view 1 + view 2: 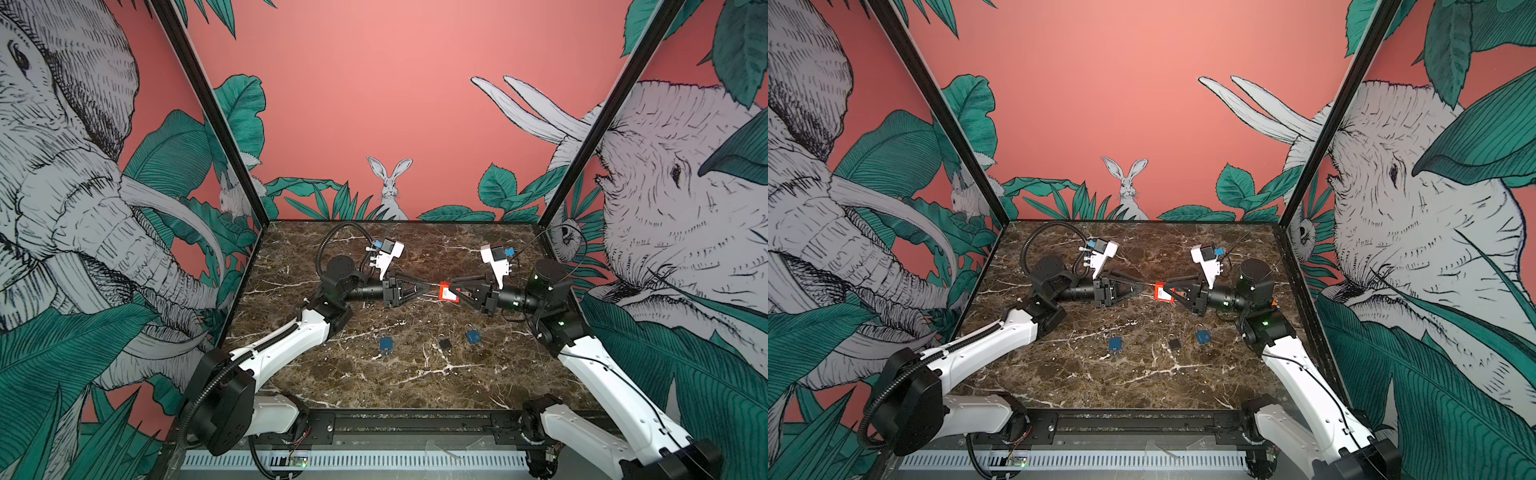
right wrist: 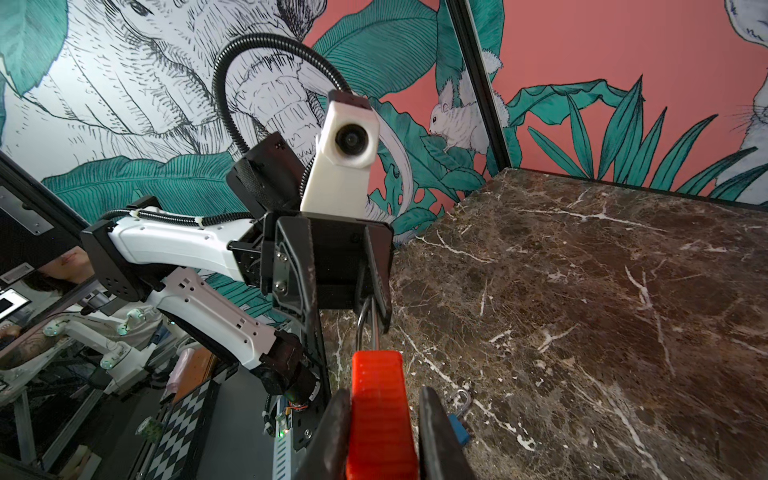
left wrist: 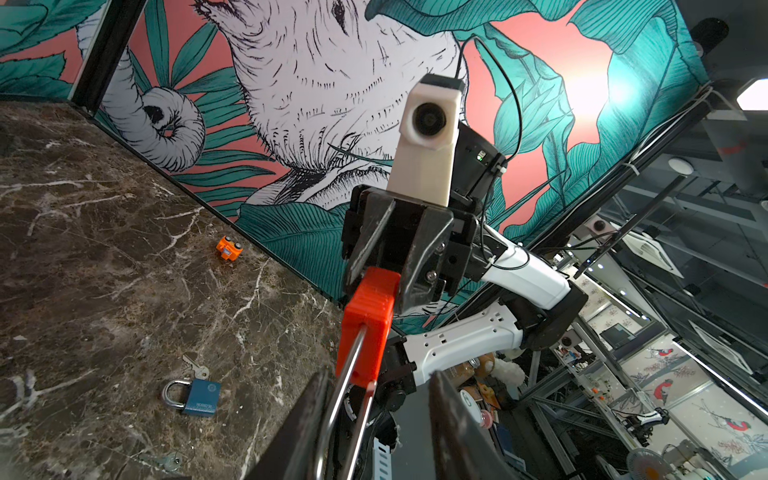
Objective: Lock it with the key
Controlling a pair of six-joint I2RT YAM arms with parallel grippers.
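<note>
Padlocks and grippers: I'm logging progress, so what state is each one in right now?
Red padlock: in the air, body gripped; latch unclear.
Right gripper: shut on red padlock.
Left gripper: open around the shackle.
Right blue padlock: on table, shackle closed.
Left blue padlock: on table, shackle unclear.
Black padlock: on table, untouched.
</note>
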